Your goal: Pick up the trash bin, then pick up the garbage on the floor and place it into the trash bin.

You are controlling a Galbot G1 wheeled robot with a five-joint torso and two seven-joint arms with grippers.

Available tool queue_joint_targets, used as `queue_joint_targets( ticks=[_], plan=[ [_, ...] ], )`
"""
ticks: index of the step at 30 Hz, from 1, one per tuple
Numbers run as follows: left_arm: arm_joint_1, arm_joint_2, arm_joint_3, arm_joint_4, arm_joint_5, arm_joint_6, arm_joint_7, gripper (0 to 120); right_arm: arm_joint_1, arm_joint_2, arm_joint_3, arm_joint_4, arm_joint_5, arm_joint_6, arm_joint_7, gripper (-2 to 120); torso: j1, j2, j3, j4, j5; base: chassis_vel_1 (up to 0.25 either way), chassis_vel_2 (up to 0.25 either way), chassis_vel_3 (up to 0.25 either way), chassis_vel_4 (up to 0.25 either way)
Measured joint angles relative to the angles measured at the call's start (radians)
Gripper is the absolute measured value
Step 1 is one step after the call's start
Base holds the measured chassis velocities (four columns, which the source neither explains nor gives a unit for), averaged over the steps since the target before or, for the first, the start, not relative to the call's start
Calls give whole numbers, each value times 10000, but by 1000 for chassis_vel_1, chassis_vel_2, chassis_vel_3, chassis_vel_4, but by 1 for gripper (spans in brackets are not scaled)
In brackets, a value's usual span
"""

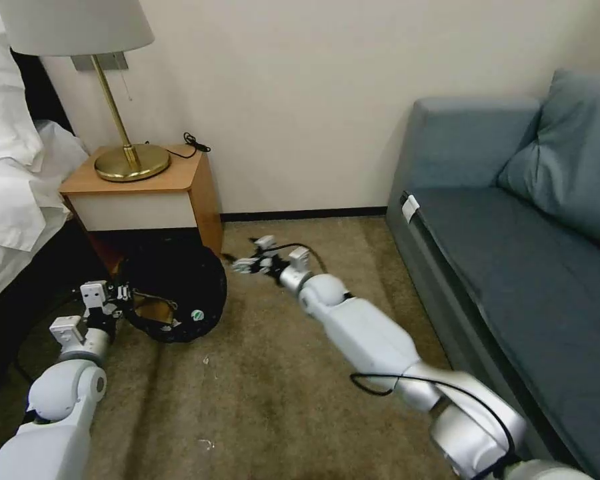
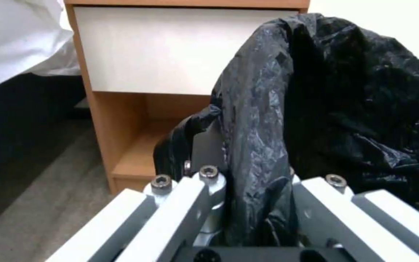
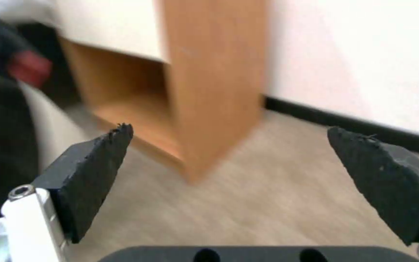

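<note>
Carpeted floor by the nightstand: bin in hand, litter hunt on.
Left pincer clenches the trash bin rim, bin tilted at the nightstand's foot; right pincer hovers released near the wall, needing garbage to close on.

Black-bagged trash bin tilted beside the nightstand.

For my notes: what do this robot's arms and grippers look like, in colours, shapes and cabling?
Both arms are glossy white rounded shells with silver-grey joints. A thin black cable loops along the right arm. The left arm ends in a ball-like joint. The left gripper has pale grey metal bars with dark bolts. The right gripper carries black, wedge-shaped, rough-edged fingertips on white mounts.
</note>
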Motion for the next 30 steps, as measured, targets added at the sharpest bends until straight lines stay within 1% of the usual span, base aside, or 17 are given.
queue_joint_targets(
  ticks=[2,5,7,8,9,11,13,16,18,19,21,22,25,30],
  plan=[
    [2,-9,10,8,62,-33,17,4,127,166,481,-947,-923,56,114,100,-1,0,0,1,0,0,0,0,0],
    [7,-20,16,13,86,-48,23,4,126,182,571,-1148,-1191,56,145,100,0,0,0,1,0,0,0,0,0],
    [79,-69,28,23,144,-109,58,4,-58,146,891,-1651,-2156,5,249,100,0,0,0,1,0,0,0,0,0],
    [79,-69,28,23,144,-109,58,4,-58,146,891,-1651,-2156,5,249,100,0,0,0,1,0,0,0,0,0],
    [112,-65,29,9,141,-127,67,4,-160,117,1048,-1767,-2453,-14,279,100,0,0,0,1,-1,0,0,0,0],
    [147,-38,35,-10,128,-135,69,4,-281,77,1211,-1783,-2684,-24,321,100,0,0,-1,2,-2,0,0,0,0],
    [217,50,58,-69,58,-140,61,4,-610,-127,1553,-1650,-3041,-133,367,100,0,0,-1,4,2,0,0,0,0],
    [231,85,90,-73,26,-140,56,4,-809,-290,1797,-1606,-3258,-159,387,100,0,0,-1,2,0,0,0,0,0],
    [249,96,180,-73,-17,-141,45,4,-1134,-536,2181,-1568,-3596,-153,389,100,0,0,-1,-1,1,0,0,0,0],
    [249,96,180,-73,-17,-141,45,4,-1134,-536,2181,-1568,-3596,-153,389,100,0,0,-1,-1,1,0,0,0,0],
    [320,120,334,-68,-52,-141,34,4,-1512,-801,2369,-1431,-3880,-152,353,100,0,0,-1,0,-1,0,0,0,0],
    [320,120,334,-68,-52,-141,34,4,-1512,-801,2369,-1431,-3880,-152,353,100,0,0,-1,0,-1,0,0,0,0],
    [347,192,482,-123,-52,-117,-30,4,-1919,-938,2561,-1448,-4428,45,152,100,0,0,-1,-1,-2,0,0,0,0],
    [384,230,490,-222,-108,-61,-87,4,-2166,-896,2555,-1454,-4753,163,-91,100,0,0,-2,-2,0,0,0,0,0]
  ],
)
